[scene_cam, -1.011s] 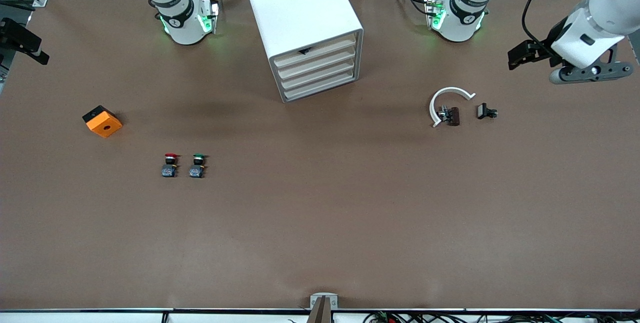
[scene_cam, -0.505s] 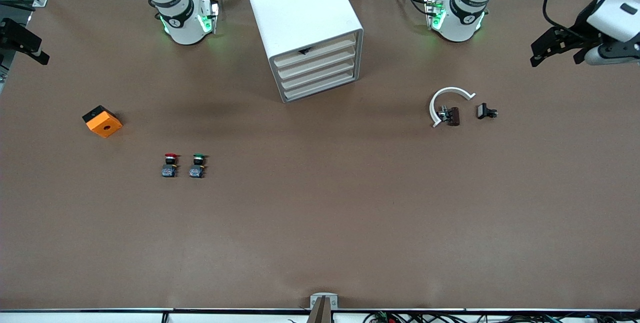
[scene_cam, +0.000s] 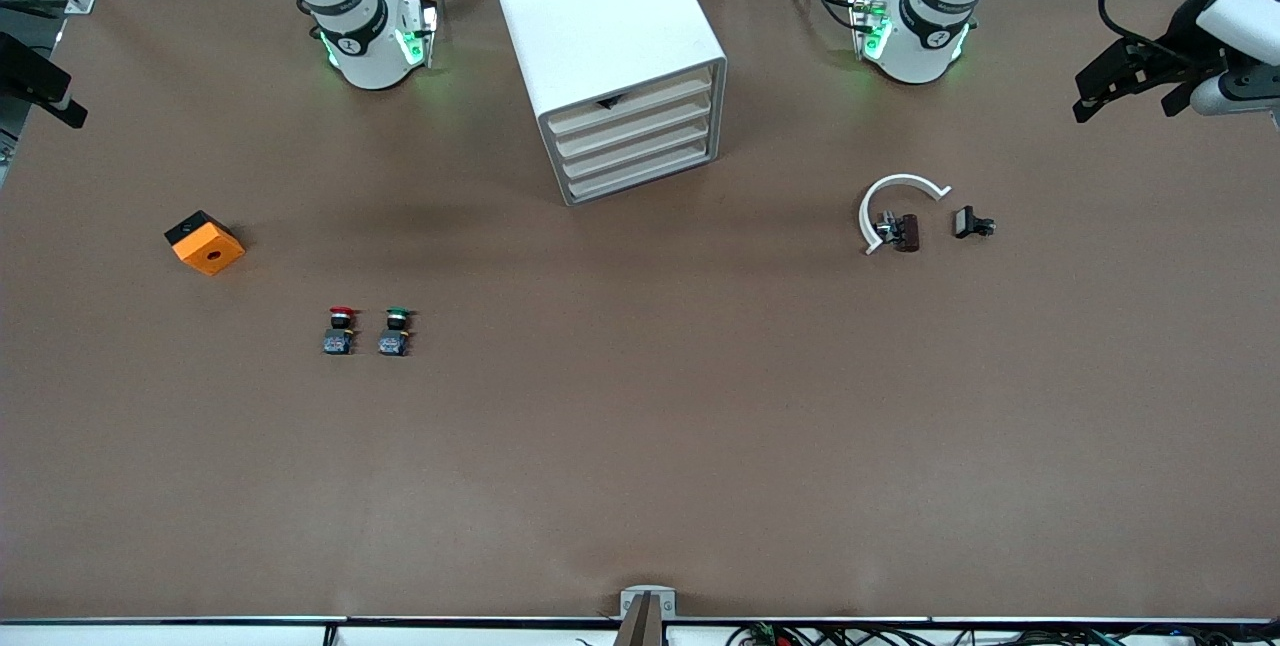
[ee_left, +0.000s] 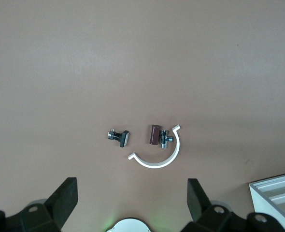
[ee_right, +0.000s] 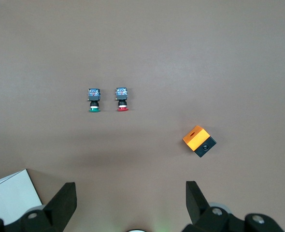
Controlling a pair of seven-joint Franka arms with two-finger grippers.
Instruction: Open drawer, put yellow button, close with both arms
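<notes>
The white cabinet (scene_cam: 600, 16) stands between the two arm bases, and its uppermost drawer (scene_cam: 630, 102) is shut flush like the three below it. No yellow button shows in any view. My left gripper (scene_cam: 1125, 98) is open and empty, high over the table edge at the left arm's end; in the left wrist view (ee_left: 131, 200) its jaws stand wide apart. My right gripper (scene_cam: 45, 86) hangs over the table edge at the right arm's end; in the right wrist view (ee_right: 131, 203) it is open and empty.
A red-capped button (scene_cam: 341, 326) and a green-capped button (scene_cam: 397, 326) stand side by side; an orange box (scene_cam: 205, 242) lies toward the right arm's end. A white C-shaped ring (scene_cam: 895, 201), a brown part (scene_cam: 906, 232) and a small black part (scene_cam: 972, 223) lie toward the left arm's end.
My left gripper has drawn back toward the left arm's end of the table and up. My right gripper has shifted slightly toward its table edge. The drawer stays shut.
</notes>
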